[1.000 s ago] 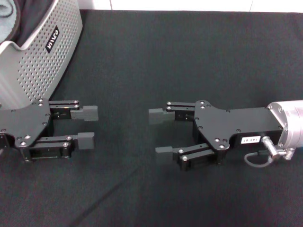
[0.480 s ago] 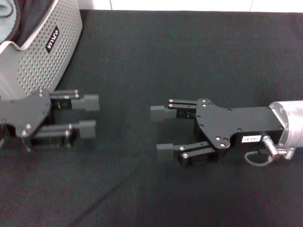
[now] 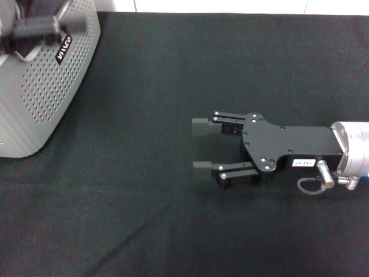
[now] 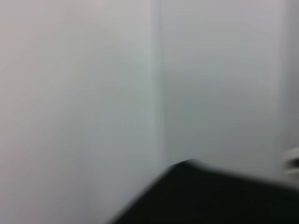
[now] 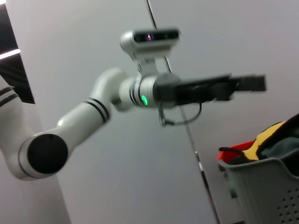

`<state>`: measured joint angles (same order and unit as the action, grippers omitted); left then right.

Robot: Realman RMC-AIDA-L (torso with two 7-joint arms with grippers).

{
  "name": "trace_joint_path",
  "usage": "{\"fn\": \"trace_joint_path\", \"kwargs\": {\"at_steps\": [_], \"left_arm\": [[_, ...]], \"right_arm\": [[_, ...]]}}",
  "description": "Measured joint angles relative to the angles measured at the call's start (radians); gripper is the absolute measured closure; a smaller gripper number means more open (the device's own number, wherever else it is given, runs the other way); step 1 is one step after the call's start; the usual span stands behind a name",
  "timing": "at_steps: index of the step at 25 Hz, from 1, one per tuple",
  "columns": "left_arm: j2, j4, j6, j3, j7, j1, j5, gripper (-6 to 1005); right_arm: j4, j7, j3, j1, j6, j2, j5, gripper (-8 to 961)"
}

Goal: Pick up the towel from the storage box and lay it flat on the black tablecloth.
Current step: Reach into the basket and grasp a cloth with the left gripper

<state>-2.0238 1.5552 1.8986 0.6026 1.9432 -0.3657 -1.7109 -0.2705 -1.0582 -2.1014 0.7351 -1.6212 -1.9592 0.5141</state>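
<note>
Head view: left gripper, blurred so its opening can't be told, hangs above the box, while right gripper hovers wide open above the tablecloth, well apart from the box.

Wall and spare fabrics
A pale wall fills the background; red cloth and yellow cloth stick up nearby.

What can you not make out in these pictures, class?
- Grey-green terry towel: head view, cut off by the picture's edge at the light grey perforated storage box.
- Left gripper: head view, motion-blurred over the box; the state of its jaws is unclear.
- Left wrist view: blurred, only wall and black tablecloth.
- Right gripper: open, idle.
</note>
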Motion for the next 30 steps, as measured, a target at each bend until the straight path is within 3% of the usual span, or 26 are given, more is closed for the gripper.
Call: {"fn": "trace_joint_path", "kwargs": {"at_steps": [2, 5, 10, 16, 20, 30], "left_arm": [[-0.007, 0.167, -0.106, -0.007, 0.037, 0.0, -0.122, 375], [-0.016, 0.282, -0.205, 0.0, 0.048, -0.003, -0.3, 380], [-0.046, 0.314, -0.313, 0.018, 0.024, -0.043, -0.572, 401], [-0.065, 0.306, -0.445, 0.138, 0.018, -0.041, -0.83, 426], [-0.068, 0.294, -0.499, 0.19, 0.024, -0.031, -0.911, 443], [-0.068, 0.251, -0.531, 0.197, 0.026, -0.038, -0.966, 484]], "right_arm": [[0.0, 0.01, 0.017, -0.008, 0.006, -0.001, 0.001, 122], [0.001, 0.025, 0.045, -0.026, 0.009, -0.005, 0.004, 125], [0.002, 0.045, 0.073, -0.056, 0.011, -0.008, 0.005, 126], [0.005, 0.052, 0.097, -0.068, 0.014, -0.012, 0.007, 126], [0.007, 0.053, 0.099, -0.069, 0.015, -0.015, 0.007, 126], [0.01, 0.055, 0.1, -0.069, 0.017, -0.023, 0.007, 126]]}}
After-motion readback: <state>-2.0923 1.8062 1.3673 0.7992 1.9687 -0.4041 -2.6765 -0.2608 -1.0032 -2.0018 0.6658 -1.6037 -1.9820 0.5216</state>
